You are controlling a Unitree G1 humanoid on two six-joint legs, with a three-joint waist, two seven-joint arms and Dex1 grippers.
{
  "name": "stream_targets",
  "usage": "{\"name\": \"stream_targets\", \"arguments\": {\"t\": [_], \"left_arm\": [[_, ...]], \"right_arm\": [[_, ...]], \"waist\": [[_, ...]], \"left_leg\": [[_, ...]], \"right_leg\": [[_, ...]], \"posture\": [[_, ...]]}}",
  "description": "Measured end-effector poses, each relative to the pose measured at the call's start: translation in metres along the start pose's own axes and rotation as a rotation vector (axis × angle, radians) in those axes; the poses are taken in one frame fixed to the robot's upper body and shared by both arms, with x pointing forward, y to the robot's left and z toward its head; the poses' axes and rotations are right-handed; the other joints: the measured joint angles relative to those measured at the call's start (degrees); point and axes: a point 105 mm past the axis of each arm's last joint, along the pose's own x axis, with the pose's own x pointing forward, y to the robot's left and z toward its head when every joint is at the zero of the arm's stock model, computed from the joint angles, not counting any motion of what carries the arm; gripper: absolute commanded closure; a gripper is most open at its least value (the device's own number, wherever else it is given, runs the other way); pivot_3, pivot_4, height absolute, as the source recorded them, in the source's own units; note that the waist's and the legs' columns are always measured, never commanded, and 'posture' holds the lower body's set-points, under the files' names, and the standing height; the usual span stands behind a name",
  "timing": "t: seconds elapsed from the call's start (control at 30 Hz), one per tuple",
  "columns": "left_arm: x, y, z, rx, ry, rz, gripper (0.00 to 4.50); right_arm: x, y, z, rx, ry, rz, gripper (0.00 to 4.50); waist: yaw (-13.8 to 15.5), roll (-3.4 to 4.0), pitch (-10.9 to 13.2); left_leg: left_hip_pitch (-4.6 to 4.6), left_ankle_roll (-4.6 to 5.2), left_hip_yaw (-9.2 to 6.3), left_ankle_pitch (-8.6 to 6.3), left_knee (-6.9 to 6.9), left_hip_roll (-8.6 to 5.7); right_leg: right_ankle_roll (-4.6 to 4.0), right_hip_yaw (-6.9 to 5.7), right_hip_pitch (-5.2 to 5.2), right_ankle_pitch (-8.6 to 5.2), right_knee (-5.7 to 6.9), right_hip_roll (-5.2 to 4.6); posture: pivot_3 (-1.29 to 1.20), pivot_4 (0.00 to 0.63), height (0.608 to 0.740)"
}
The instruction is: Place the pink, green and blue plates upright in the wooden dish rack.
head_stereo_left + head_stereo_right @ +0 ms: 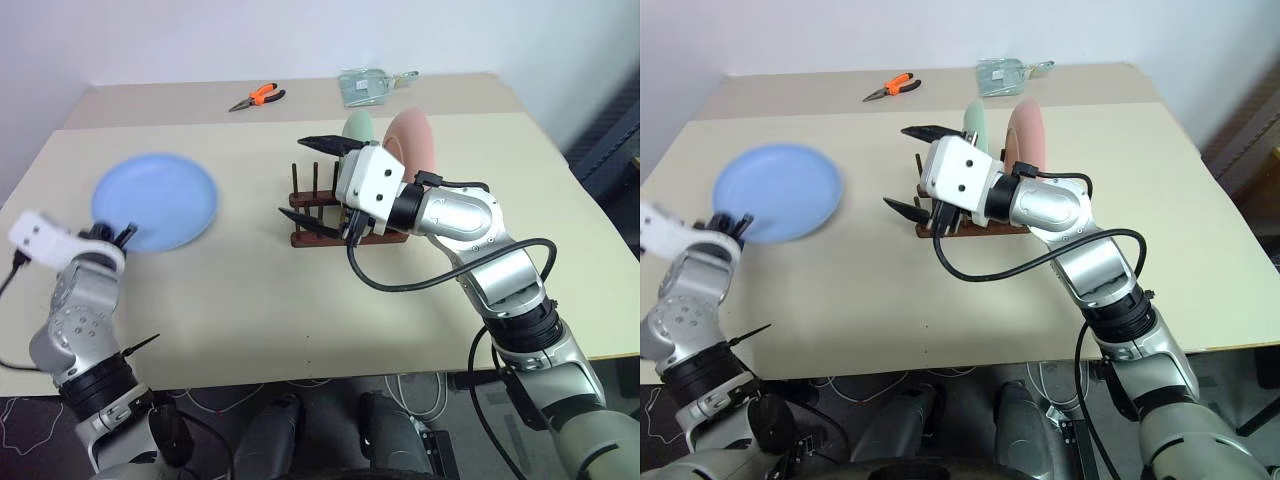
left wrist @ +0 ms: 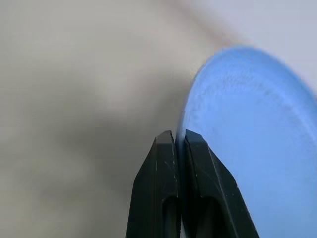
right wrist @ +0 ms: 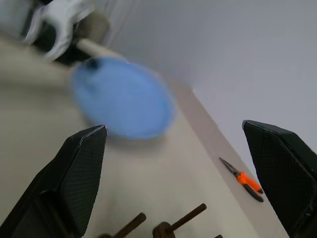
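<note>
Beside the rack [image 1: 312, 212], right hand [image 1: 312, 182] spread wide, left hand [image 1: 122, 236] clamping blue plate [image 1: 158, 200], pliers [image 1: 257, 97] beyond.

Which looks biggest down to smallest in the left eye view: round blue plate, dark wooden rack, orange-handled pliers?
1. Round blue plate
2. Dark wooden rack, partly hidden by the arm
3. Orange-handled pliers, farther from the camera

Left fingers [image 2: 171, 148] pinched together; right fingers [image 1: 320, 147] spread wide.

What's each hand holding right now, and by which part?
Left hand is shut on the blue plate, pinching its rim. Right hand is open, holding nothing.
</note>
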Motion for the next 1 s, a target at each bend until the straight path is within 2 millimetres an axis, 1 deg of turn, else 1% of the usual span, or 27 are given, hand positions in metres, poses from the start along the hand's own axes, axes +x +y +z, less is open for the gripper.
{"name": "stream_targets", "arguments": {"t": [0.07,0.13,0.2,0.23,0.3,0.37,0.4,0.43,0.53,0.57,0.6,0.63,0.67,0.7,0.73,0.77,0.8,0.83,0.87,0.93,0.97,1.0], "left_arm": [[-0.001,-0.049,0.011,0.055,-0.049,-0.171,4.44],[-0.008,-0.089,0.016,0.116,-0.078,-0.315,4.44],[-0.017,-0.115,0.015,0.161,-0.089,-0.411,4.44],[-0.02,-0.121,0.014,0.173,-0.091,-0.43,4.44],[-0.02,-0.121,0.012,0.17,-0.083,-0.424,4.44],[-0.022,-0.121,0.009,0.165,-0.076,-0.423,4.5],[-0.023,-0.121,0.009,0.168,-0.074,-0.424,4.5],[-0.024,-0.121,0.009,0.172,-0.073,-0.426,4.5],[-0.026,-0.116,0.008,0.178,-0.072,-0.416,4.5],[-0.026,-0.114,0.007,0.178,-0.07,-0.407,4.5],[-0.026,-0.112,0.008,0.175,-0.073,-0.4,4.5],[-0.026,-0.11,0.011,0.172,-0.081,-0.395,4.5],[-0.027,-0.11,0.014,0.167,-0.091,-0.403,3.84],[-0.028,-0.111,0.015,0.163,-0.096,-0.409,3.53],[-0.029,-0.11,0.015,0.16,-0.095,-0.413,3.04],[-0.029,-0.11,0.015,0.155,-0.095,-0.416,2.45],[-0.029,-0.11,0.016,0.146,-0.101,-0.414,2.0],[-0.029,-0.109,0.02,0.129,-0.126,-0.409,1.48],[-0.029,-0.106,0.029,0.095,-0.173,-0.391,1.48],[-0.026,-0.093,0.058,0.023,-0.302,-0.313,1.48],[-0.025,-0.082,0.074,0.016,-0.366,-0.264,1.48],[-0.024,-0.066,0.091,0.043,-0.434,-0.199,1.48]], "right_arm": [[0.006,0.012,0.001,-0.052,-0.005,0.057,0.0],[0.019,0.024,-0.002,-0.111,0.004,0.104,0.0],[0.034,0.03,-0.01,-0.158,0.03,0.121,0.0],[0.04,0.03,-0.013,-0.182,0.044,0.117,0.0],[0.052,0.026,-0.019,-0.227,0.065,0.089,0.0],[0.061,0.02,-0.027,-0.284,0.107,0.054,0.58],[0.065,0.019,-0.03,-0.323,0.121,0.042,0.94],[0.067,0.019,-0.033,-0.351,0.136,0.036,1.39],[0.069,0.019,-0.04,-0.379,0.166,0.02,2.92],[0.069,0.019,-0.04,-0.385,0.167,0.021,3.6],[0.07,0.02,-0.04,-0.391,0.162,0.023,3.98],[0.07,0.021,-0.039,-0.402,0.157,0.028,4.46],[0.071,0.024,-0.039,-0.413,0.154,0.038,4.5],[0.072,0.024,-0.037,-0.423,0.148,0.032,4.5],[0.072,0.024,-0.036,-0.427,0.141,0.028,4.5],[0.073,0.024,-0.035,-0.43,0.139,0.025,4.5],[0.073,0.024,-0.035,-0.433,0.139,0.021,4.5],[0.074,0.024,-0.033,-0.439,0.129,0.014,4.5],[0.076,0.024,-0.03,-0.442,0.115,0.008,4.5],[0.077,0.025,-0.027,-0.444,0.094,0.004,4.5],[0.078,0.025,-0.024,-0.441,0.079,-0.001,4.5],[0.079,0.024,-0.02,-0.426,0.057,-0.012,4.5]], "waist": [[-0.3,0.0,0.0],[-0.9,0.0,0.0],[-1.6,0.02,0.0],[-1.9,0.02,0.0],[-2.3,0.02,0.0],[-2.3,0.02,0.0],[-2.2,0.01,0.0],[-2.1,0.01,0.0],[-1.9,0.01,0.0],[-1.9,0.01,0.0],[-1.8,0.01,0.0],[-1.9,0.01,0.0],[-1.9,0.01,0.0],[-1.9,0.02,0.0],[-1.9,0.02,0.0],[-1.9,0.02,0.0],[-1.9,0.02,0.0],[-2.0,0.02,0.0],[-2.0,0.02,0.0],[-2.1,0.0,0.0],[-2.2,0.0,0.0],[-2.4,0.0,0.0]], "left_leg": [[0.0,-0.04,0.02,0.02,0.0,0.0],[0.05,-0.19,0.13,0.11,-0.05,0.03],[0.14,-0.21,0.24,0.13,-0.12,0.1],[0.14,-0.23,0.21,0.14,-0.14,0.17],[0.14,-0.27,0.22,0.15,-0.14,0.28],[0.12,-0.39,0.21,0.2,-0.15,0.36],[0.12,-0.42,0.2,0.21,-0.15,0.37],[0.11,-0.44,0.2,0.22,-0.15,0.37],[0.1,-0.47,0.22,0.22,-0.14,0.37],[0.1,-0.46,0.21,0.22,-0.14,0.37],[0.1,-0.46,0.2,0.21,-0.14,0.37],[0.1,-0.46,0.2,0.21,-0.14,0.38],[0.1,-0.47,0.2,0.21,-0.14,0.39],[0.1,-0.47,0.22,0.21,-0.14,0.39],[0.11,-0.47,0.21,0.21,-0.14,0.4],[0.11,-0.48,0.2,0.21,-0.14,0.42],[0.11,-0.48,0.2,0.21,-0.14,0.42],[0.11,-0.49,0.21,0.2,-0.14,0.44],[0.11,-0.51,0.21,0.19,-0.14,0.47],[0.1,-0.63,0.21,0.19,-0.13,0.59],[0.12,-0.7,0.22,0.16,-0.13,0.67],[0.14,-0.8,0.27,0.11,-0.13,0.81]], "right_leg": [[0.0,0.0,-0.01,0.0,0.01,-0.01],[0.0,0.09,-0.04,0.01,0.06,0.0],[-0.01,0.19,-0.08,0.01,0.14,0.05],[-0.03,0.19,-0.09,0.02,0.16,0.13],[-0.13,0.19,-0.12,0.08,0.16,0.24],[-0.18,0.18,-0.16,0.11,0.17,0.32],[-0.18,0.18,-0.16,0.12,0.17,0.34],[-0.18,0.18,-0.16,0.12,0.16,0.34],[-0.19,0.19,-0.15,0.12,0.14,0.34],[-0.19,0.18,-0.15,0.12,0.14,0.34],[-0.19,0.18,-0.16,0.12,0.14,0.36],[-0.19,0.18,-0.16,0.12,0.15,0.36],[-0.19,0.18,-0.15,0.12,0.15,0.37],[-0.19,0.2,-0.16,0.12,0.15,0.37],[-0.19,0.19,-0.15,0.12,0.15,0.38],[-0.21,0.19,-0.15,0.13,0.14,0.41],[-0.21,0.19,-0.16,0.13,0.15,0.41],[-0.21,0.19,-0.16,0.13,0.14,0.43],[-0.22,0.19,-0.16,0.14,0.14,0.45],[-0.28,0.2,-0.18,0.18,0.1,0.57],[-0.33,0.22,-0.18,0.2,0.08,0.67],[-0.39,0.27,-0.21,0.23,0.08,0.82]], "posture": [[0.0,0.15,0.739],[0.0,0.15,0.739],[0.0,0.15,0.739],[0.0,0.15,0.739],[0.0,0.15,0.739],[0.0,0.15,0.739],[0.0,0.15,0.739],[0.0,0.15,0.739],[0.0,0.15,0.739],[0.0,0.15,0.739],[0.0,0.15,0.739],[0.0,0.15,0.739],[0.0,0.15,0.739],[0.0,0.15,0.739],[0.0,0.15,0.739],[0.0,0.15,0.739],[0.0,0.15,0.739],[0.0,0.15,0.739],[0.0,0.15,0.739],[0.0,0.15,0.739],[0.0,0.15,0.739],[0.0,0.15,0.739]]}}
